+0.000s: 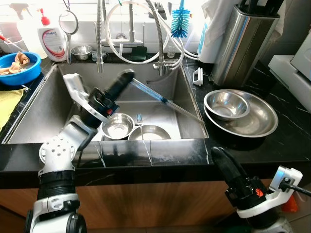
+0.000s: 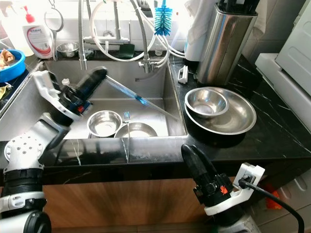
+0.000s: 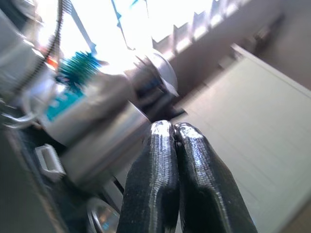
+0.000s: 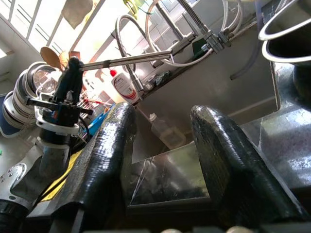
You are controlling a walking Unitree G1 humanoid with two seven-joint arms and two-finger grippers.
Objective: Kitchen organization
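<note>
My left gripper [image 1: 127, 75] is raised over the steel sink [image 1: 192, 104], its fingers [image 3: 160, 145] pressed shut. A long thin clear rod with a blue mark [image 1: 164, 100] starts at its tips and slants down to the sink's right wall. On the sink floor lie a small steel bowl [image 1: 118, 125], a shallow steel dish [image 1: 149, 132] and a fork [image 1: 139, 119]. My right gripper [image 4: 160, 145] hangs low in front of the counter's front edge [image 1: 221, 158], open and holding nothing.
Two nested steel bowls [image 1: 252, 121] sit on the black counter right of the sink, with a steel utensil holder [image 1: 240, 43] behind them. Faucet hoses [image 1: 160, 34] and a blue brush [image 1: 181, 22] hang at the back. A blue bowl [image 1: 19, 70] and soap bottle [image 1: 52, 41] stand at the left.
</note>
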